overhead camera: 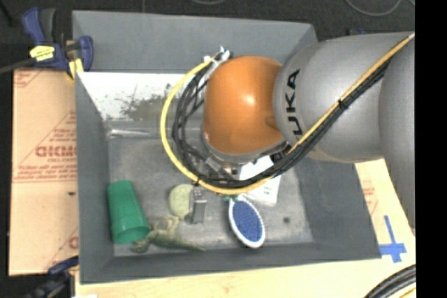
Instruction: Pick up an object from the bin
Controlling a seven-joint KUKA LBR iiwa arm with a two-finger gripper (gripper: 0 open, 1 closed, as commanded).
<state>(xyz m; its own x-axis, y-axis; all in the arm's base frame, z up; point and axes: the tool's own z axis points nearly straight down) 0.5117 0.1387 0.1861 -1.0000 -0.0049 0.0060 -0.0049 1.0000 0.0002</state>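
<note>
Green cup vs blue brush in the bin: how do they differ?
Colour: the cup is plain green; the brush is blue with a white rim. Shape: the cup is a tube lying on its side; the brush is a flat oval. Size: the cup looks larger than the brush. Shared: both lie on the floor of the bin, near its lower wall in view.
</note>
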